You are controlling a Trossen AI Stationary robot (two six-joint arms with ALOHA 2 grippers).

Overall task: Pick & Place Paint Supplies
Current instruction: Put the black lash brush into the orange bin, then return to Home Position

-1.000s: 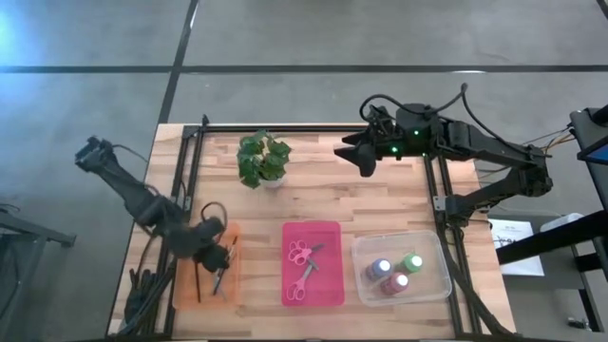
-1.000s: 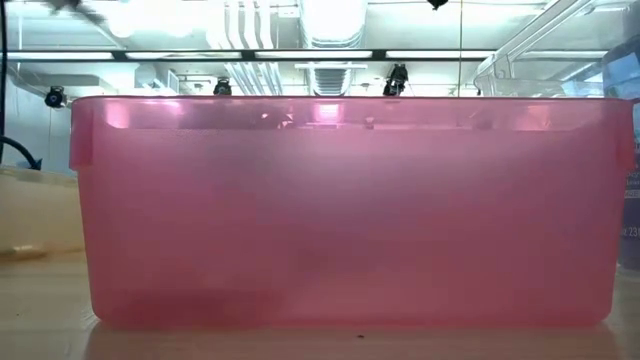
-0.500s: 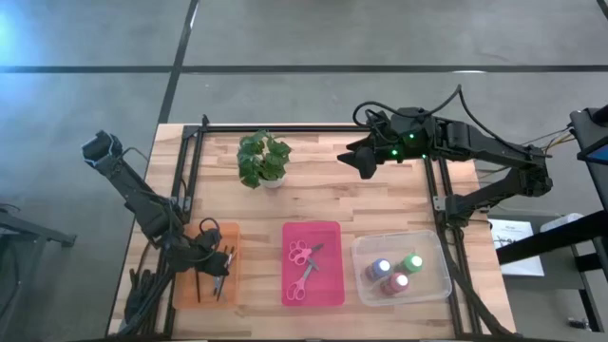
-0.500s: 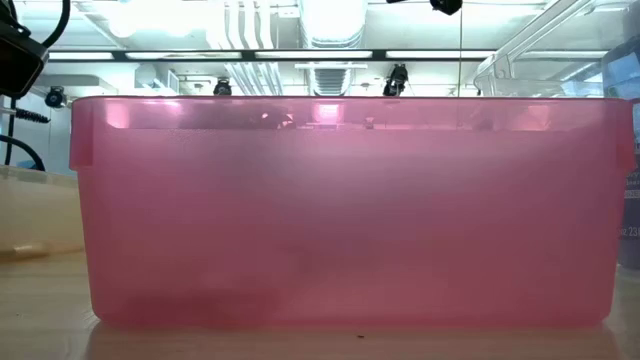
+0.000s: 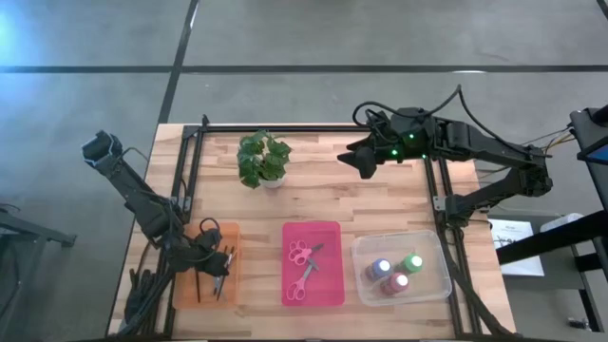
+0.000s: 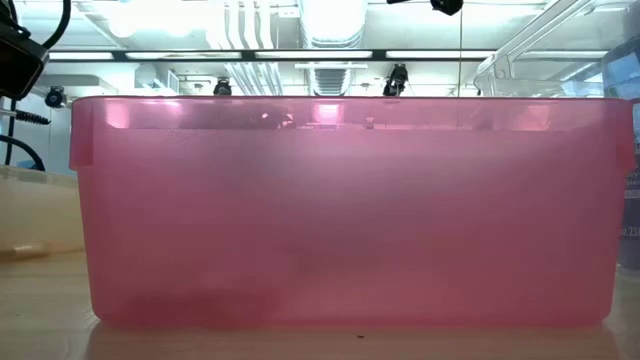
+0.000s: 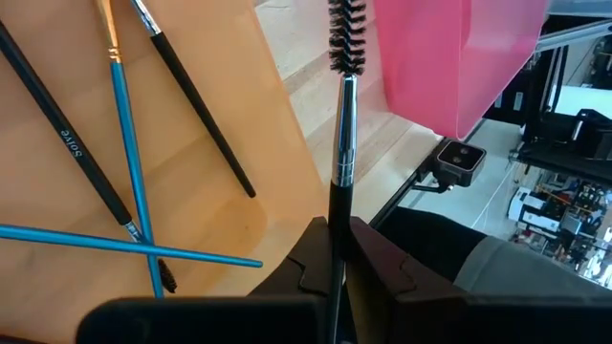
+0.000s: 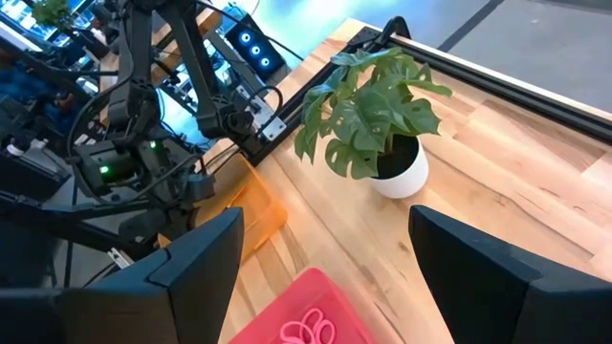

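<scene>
A dark-handled brush [image 7: 341, 143] is clamped in the left gripper [image 7: 335, 263] over the orange bin [image 7: 220, 76], where one brush [image 7: 72, 143] carries unreadable lettering; the right gripper [image 8: 325, 248] gapes near the plant [image 8: 373, 105].

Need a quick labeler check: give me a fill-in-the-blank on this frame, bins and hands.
1. The left hand is shut on a ____.
2. The scissors lie in the ____ bin.
3. The three paint bottles stand in the ____ bin.
4. The right hand is ____, raised near the plant.

Missing words: brush; pink; clear; open
</scene>
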